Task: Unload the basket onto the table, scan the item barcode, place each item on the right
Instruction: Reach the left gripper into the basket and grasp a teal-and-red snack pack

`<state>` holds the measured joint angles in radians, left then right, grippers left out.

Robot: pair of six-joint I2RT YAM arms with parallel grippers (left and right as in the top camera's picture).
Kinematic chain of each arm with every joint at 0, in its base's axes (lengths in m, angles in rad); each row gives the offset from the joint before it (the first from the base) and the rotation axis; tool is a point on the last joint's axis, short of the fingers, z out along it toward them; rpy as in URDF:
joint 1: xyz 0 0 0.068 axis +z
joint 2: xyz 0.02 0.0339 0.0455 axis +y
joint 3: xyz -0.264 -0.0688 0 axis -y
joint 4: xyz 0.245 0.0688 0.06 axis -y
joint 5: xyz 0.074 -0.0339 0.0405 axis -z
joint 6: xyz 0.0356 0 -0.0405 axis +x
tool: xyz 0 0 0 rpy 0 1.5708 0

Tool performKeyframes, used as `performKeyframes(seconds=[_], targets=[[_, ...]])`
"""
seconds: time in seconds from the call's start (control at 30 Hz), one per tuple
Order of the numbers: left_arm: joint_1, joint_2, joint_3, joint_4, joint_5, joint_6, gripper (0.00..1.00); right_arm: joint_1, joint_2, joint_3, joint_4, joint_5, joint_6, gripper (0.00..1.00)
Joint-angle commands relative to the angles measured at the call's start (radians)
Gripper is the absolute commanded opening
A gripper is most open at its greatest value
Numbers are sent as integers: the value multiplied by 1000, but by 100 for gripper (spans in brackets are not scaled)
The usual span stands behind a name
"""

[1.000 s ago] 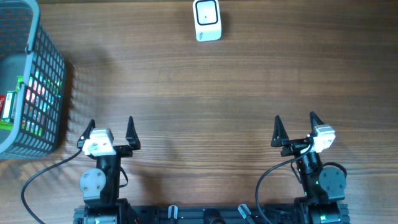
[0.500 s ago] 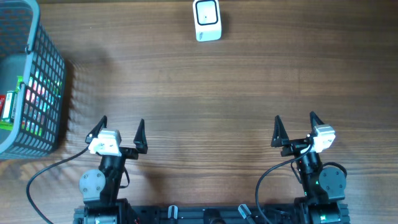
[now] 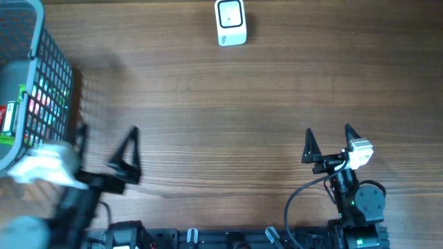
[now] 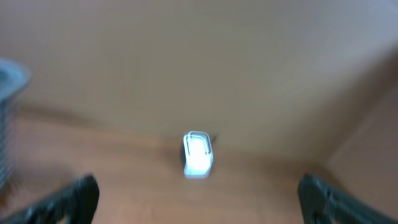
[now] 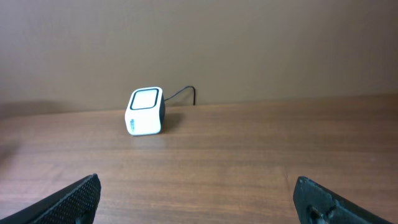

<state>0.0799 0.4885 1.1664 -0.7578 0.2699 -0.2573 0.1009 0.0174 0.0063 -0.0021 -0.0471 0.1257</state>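
Observation:
The white scanner (image 3: 230, 22) with a dark window stands at the table's far edge; it also shows as the scanner (image 5: 146, 111) in the right wrist view and, blurred, as the scanner (image 4: 198, 154) in the left wrist view. Green and red packaged items (image 3: 10, 119) lie inside the grey mesh basket (image 3: 52, 76) at the far left; no barcode shows. My left gripper (image 3: 105, 140) is open and empty, blurred by motion, just right of the basket. My right gripper (image 3: 329, 133) is open and empty near the front right edge. Its black fingertips (image 5: 78, 196) frame bare wood.
The scanner's cable (image 5: 186, 93) runs back toward the wall. The basket's rim (image 4: 9, 74) shows at the left edge of the left wrist view. Brown wooden table (image 3: 228, 111) lies between the grippers and the scanner.
My left arm has swung left toward the basket and risen toward the camera, now blurred. The right arm, scanner and basket have not moved.

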Motion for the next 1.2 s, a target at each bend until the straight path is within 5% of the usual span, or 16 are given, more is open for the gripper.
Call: performKeyframes(seconds=[0.0, 0.1, 0.27, 0.5, 0.8, 1.17], targets=[[1, 425, 600, -356, -211, 53, 100, -3, 1, -1, 5, 11, -18, 100], [1, 793, 1135, -667, -246, 72, 100, -3, 1, -1, 5, 11, -18, 100], [2, 1065, 1477, -762, -262, 91, 100, -3, 1, -1, 5, 12, -18, 100], [169, 1254, 1482, -787, -574, -150, 100, -3, 1, -1, 5, 12, -18, 100], [551, 1471, 1475, -927, -347, -163, 94, -3, 1, -1, 5, 12, -18, 100], [639, 1510, 1144, -772, -311, -109, 100, -3, 1, -1, 5, 11, -18, 100]])
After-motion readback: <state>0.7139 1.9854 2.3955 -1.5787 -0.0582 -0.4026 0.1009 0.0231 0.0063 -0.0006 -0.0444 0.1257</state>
